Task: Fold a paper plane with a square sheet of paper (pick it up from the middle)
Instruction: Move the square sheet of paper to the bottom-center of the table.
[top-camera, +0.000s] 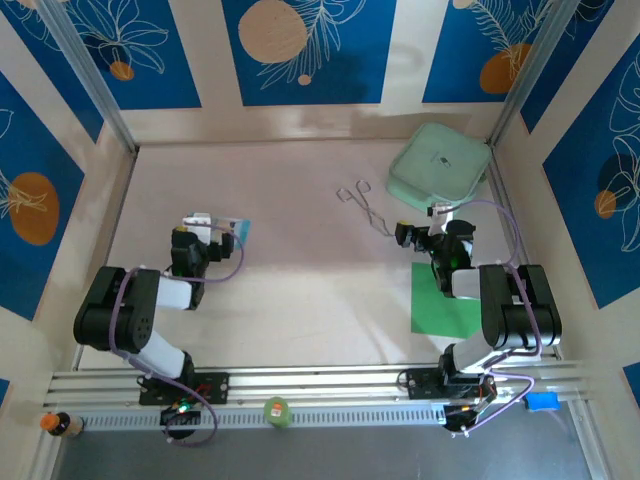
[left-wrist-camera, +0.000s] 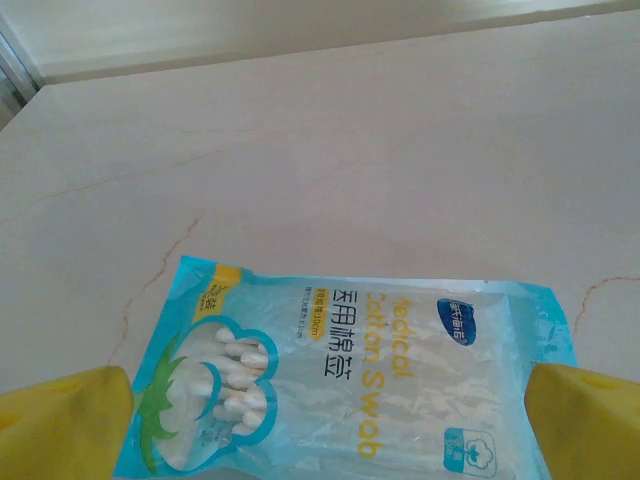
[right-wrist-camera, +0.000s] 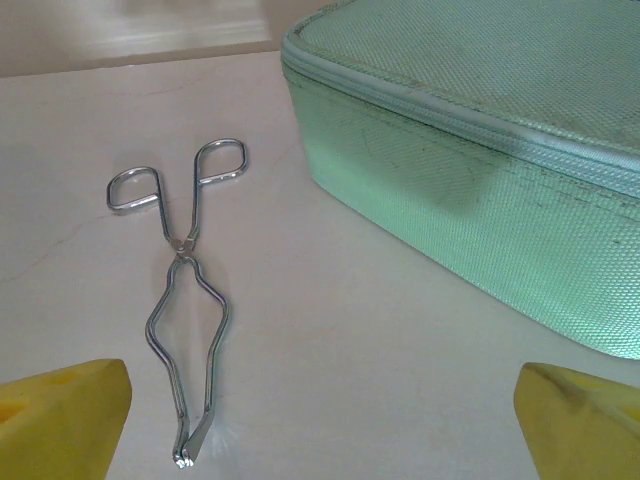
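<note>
Bright-green and thin, the square sheet of paper (top-camera: 440, 310) lies flat on the pale marbled table (top-camera: 300, 290) at the near right, partly beneath the right arm; from above it is hard to tell how much of it the arm's links cover. The right gripper (right-wrist-camera: 320, 425) has its yellow fingers (right-wrist-camera: 60, 415) spread wide and holds nothing. It faces away from the sheet, toward the thin wire metal tongs (right-wrist-camera: 190, 330) and the pale mint-green rounded square box (right-wrist-camera: 480, 150). The left gripper (left-wrist-camera: 325, 430) is likewise spread and empty, poised just over the light-blue printed packet of cotton swabs (left-wrist-camera: 340, 380), well apart from the sheet. The first risk is aim: a closing move from either pose would probably catch the tongs or the packet rather than the paper. Pulling the right arm back to reach the sheet could drag or crumple it, since the arm sits over it. Paper lying flush on a hard top gives the fingers little to pinch, so they may scrape and slide it, or nip an edge instead of the middle and leave it drooping.
</note>
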